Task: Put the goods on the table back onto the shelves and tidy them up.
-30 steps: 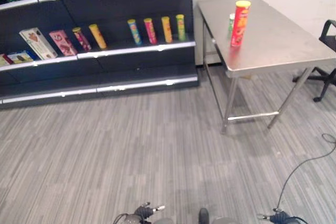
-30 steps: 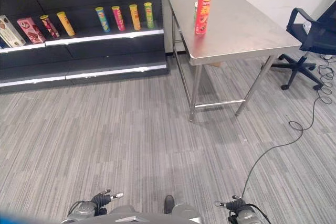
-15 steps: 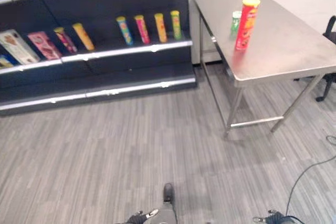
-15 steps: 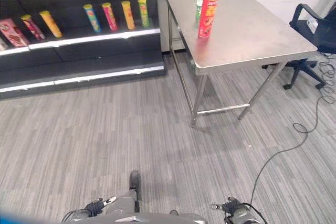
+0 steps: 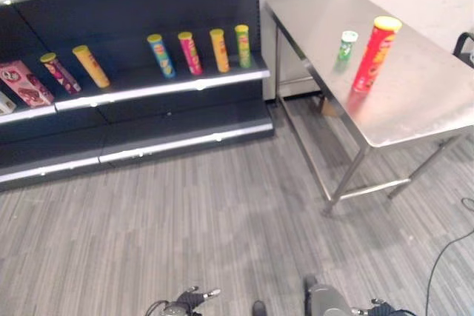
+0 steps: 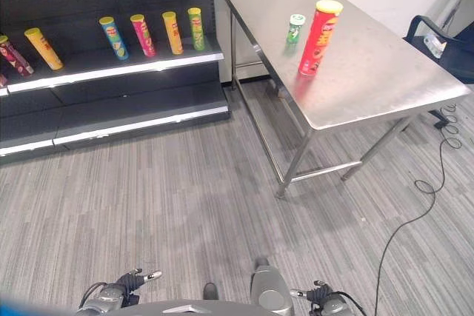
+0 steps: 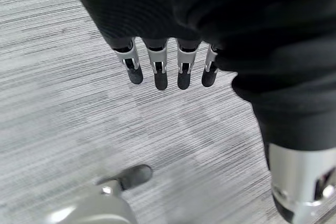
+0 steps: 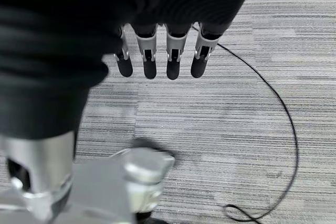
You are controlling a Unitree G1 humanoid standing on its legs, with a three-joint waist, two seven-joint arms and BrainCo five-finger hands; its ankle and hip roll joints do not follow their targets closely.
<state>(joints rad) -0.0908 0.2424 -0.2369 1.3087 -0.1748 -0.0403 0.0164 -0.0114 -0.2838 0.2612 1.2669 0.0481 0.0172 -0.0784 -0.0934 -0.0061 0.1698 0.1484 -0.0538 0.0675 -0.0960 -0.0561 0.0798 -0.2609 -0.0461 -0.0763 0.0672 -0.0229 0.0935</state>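
On the bare steel counter [image 6: 385,86] we see two goods standing upright: a tall red cylindrical snack can with a yellow lid [image 6: 319,37] and, near it on the side toward the shelves, a short green can with a pale lid [image 6: 295,28]; the two stand apart, not touching. To the counter's left, the dark shelving unit with silver edge strips [image 5: 185,83] carries a row of four upright tubes [image 5: 198,51], blue, pink, orange and green, then a yellow tube [image 5: 91,66] and a dark red tube [image 5: 58,72] leaning, and a pink box [image 5: 21,83]. Our left hand [image 7: 157,69] hangs over the grey striped floor [image 5: 222,212] with fingers straight and relaxed, holding nothing. Our right hand [image 8: 157,61] hangs likewise, fingers extended and empty. Both goods lie well apart from either hand, ahead and to the right.
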